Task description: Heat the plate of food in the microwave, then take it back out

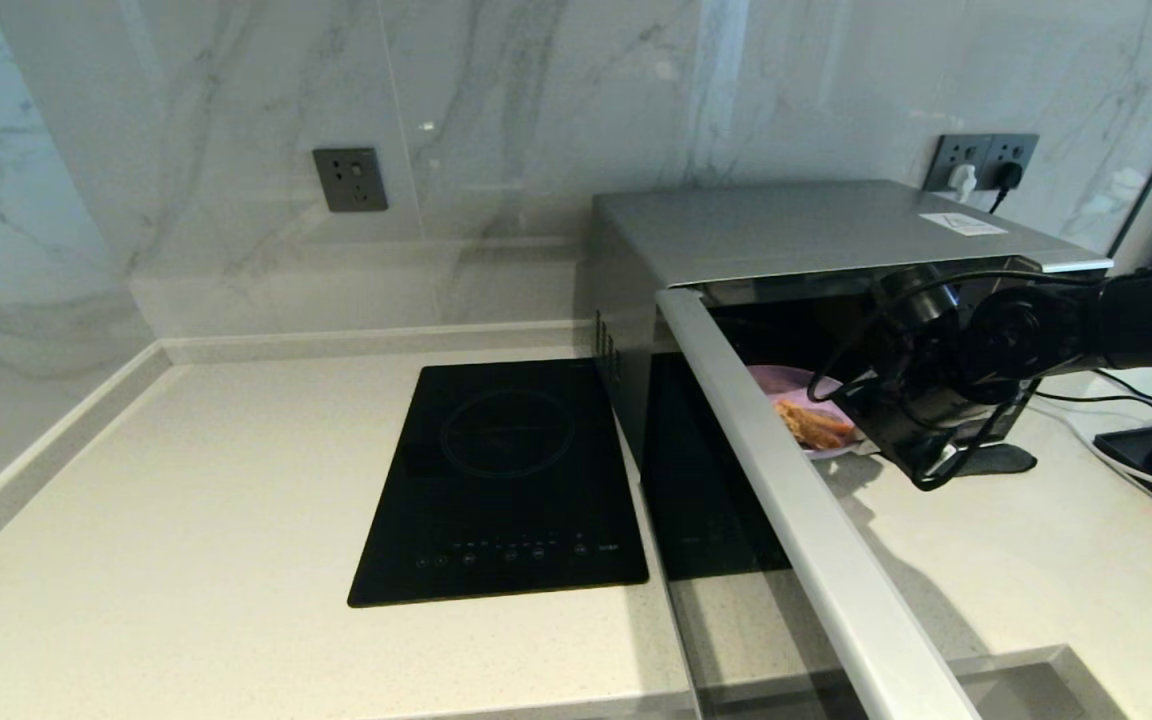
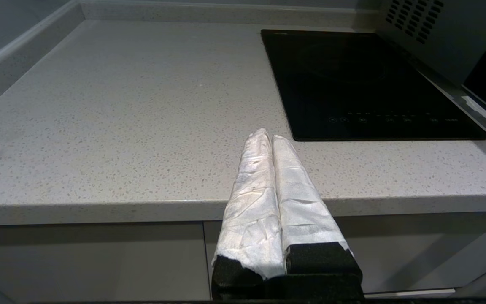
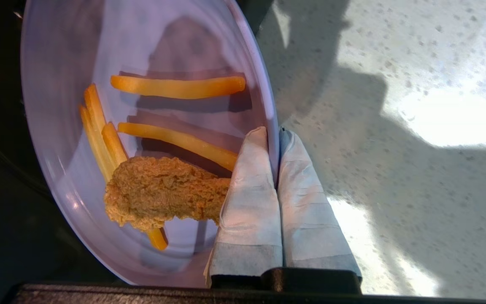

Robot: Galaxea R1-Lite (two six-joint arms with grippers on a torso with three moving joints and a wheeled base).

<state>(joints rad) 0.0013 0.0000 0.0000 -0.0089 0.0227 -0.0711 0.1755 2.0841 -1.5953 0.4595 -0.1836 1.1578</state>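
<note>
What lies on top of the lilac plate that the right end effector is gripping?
On the plate lie several fry sticks and one crumbed fried piece. The right end effector pinches its rim, one finger covering part of the food. In the head view the microwave door hides much of the plate.

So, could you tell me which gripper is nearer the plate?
The right gripper: its fingers pinch the plate rim at the microwave opening. The left gripper hangs shut off the counter's front edge, far away.
</note>
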